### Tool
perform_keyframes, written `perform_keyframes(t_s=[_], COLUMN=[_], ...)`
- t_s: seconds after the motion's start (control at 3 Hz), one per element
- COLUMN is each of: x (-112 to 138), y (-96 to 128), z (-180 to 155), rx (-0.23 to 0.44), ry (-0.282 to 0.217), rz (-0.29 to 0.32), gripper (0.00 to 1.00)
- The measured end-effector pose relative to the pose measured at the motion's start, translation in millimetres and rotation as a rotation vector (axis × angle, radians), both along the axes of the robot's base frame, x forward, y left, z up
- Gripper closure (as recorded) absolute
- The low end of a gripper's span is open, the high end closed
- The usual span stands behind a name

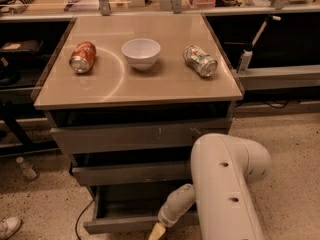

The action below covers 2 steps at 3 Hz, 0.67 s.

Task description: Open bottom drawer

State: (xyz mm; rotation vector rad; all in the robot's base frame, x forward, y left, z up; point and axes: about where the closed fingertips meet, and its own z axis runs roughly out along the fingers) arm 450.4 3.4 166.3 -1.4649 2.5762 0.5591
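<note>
The bottom drawer (117, 225) is the lowest, slimmest of three grey drawers under the tan table. It is pulled out a little, and its grey inner floor (130, 207) shows behind the flat front. My gripper (157, 231) hangs from the white arm (225, 184) at the drawer's front edge, right of its middle, touching or just above the front. Only a tan fingertip shows at the bottom of the view.
The table top (135, 89) holds an orange can (82, 57) lying at left, a white bowl (141, 52) in the middle and a silver can (200, 60) lying at right. Middle drawer (130, 173) and scratched top drawer (140, 136) sit above. A bottle (26, 168) and shoe (9, 227) lie on the floor left.
</note>
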Motion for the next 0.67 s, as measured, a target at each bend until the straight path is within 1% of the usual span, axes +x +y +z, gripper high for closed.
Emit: perform_keyframes(t_s=[0.33, 0.67], x=[-49.6, -49.7], y=[-16.0, -15.7], z=[13.2, 12.8], rx=[0.017, 0.017], ry=[0.075, 0.076], rz=[-0.045, -0.044], gripper=[0.0, 0.0])
